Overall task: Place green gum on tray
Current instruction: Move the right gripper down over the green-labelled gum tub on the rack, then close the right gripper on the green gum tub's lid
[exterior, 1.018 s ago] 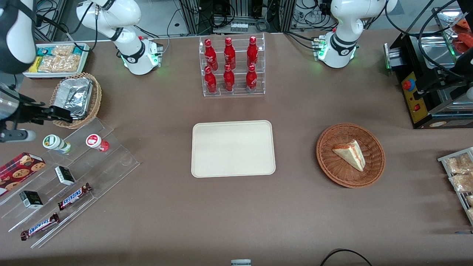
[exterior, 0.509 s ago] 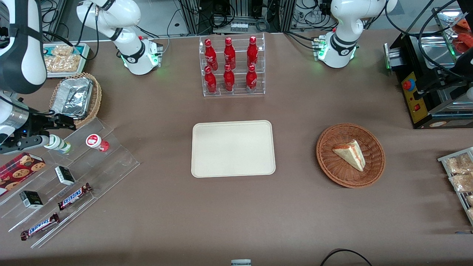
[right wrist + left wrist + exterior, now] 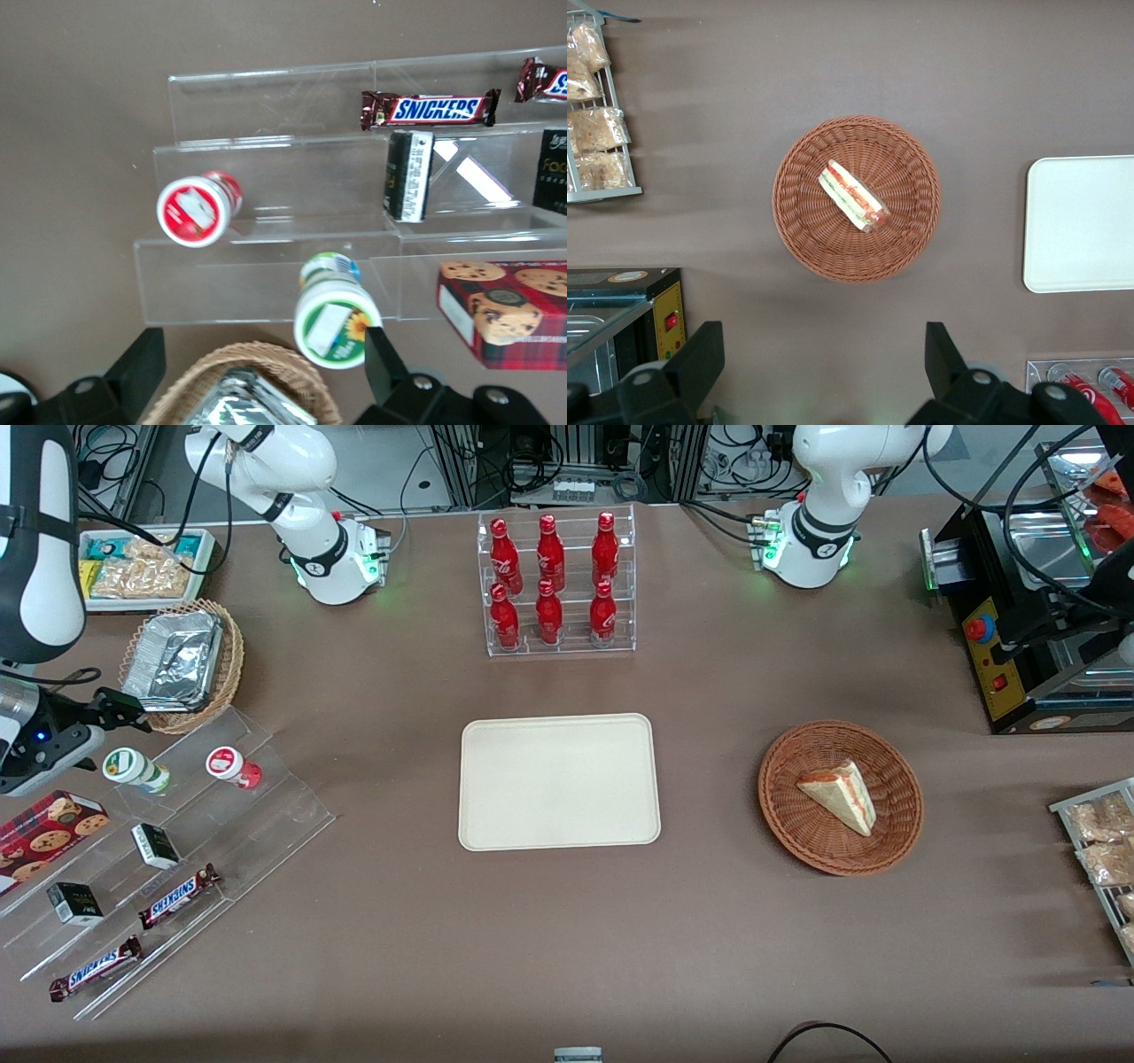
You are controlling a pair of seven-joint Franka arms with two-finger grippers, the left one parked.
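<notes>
One brown table (image 3: 399,921) carries everything, and the working right arm (image 3: 40,531) reaches down over its own end of it, wrist bent so the gripper (image 3: 102,722) hangs well above the top step of a clear acrylic stepped stand (image 3: 221,824). Its two black fingers (image 3: 133,372) are spread wide in the right wrist view, with nothing between them; the green gum (image 3: 133,769) shows near one fingertip but is not gripped. At mid-table lies the cream tray (image 3: 559,781), bare and well apart from the stand. A round wicker basket holding a foil container (image 3: 177,660) sits just beside the stand, farther from the front camera. On the stand's top step the green gum stands upright, white lid up, with the red-lidded gum canister (image 3: 232,766) next to it on the tray's side. Lower steps hold small dark boxes (image 3: 155,845) and two Snickers bars (image 3: 177,895). A cookie box (image 3: 49,824) lies beside the green gum.
</notes>
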